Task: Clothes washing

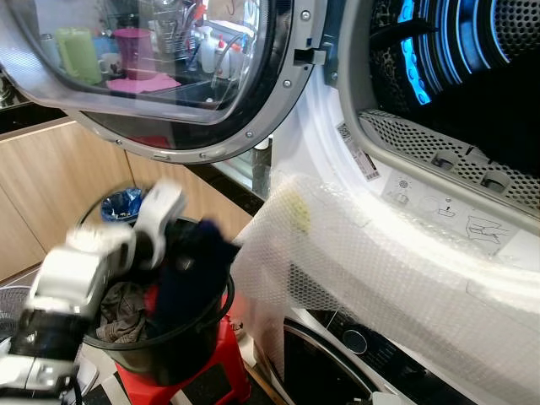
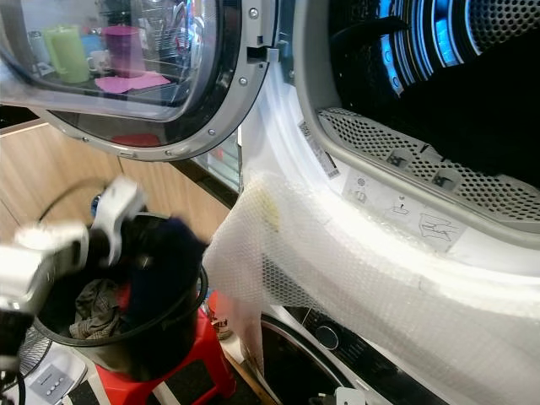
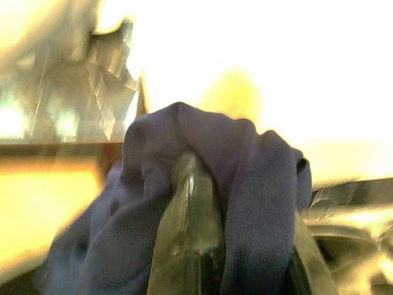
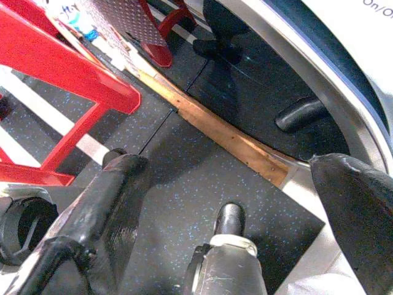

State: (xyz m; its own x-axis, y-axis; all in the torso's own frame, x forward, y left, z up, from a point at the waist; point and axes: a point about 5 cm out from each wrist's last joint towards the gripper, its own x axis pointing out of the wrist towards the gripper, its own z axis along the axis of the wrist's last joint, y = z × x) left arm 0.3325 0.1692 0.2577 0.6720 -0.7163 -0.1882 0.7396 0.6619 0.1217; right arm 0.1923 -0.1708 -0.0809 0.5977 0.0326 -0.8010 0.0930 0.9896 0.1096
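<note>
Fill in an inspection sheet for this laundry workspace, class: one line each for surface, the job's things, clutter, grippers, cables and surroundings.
Surface: dark speckled floor, with a wooden strip along the machine's base.
Job's things: black laundry bucket on a red stool, holding grey and red clothes; a dark blue garment lifted above it; dryer door open, drum lit blue.
Clutter: bubble wrap draped over the machine front.
Grippers: left gripper shut on the dark blue garment above the bucket; right gripper open, hanging near the floor.
Cables: a black one by the left arm.
Surroundings: wooden cabinets behind; cups seen through the door glass.
</note>
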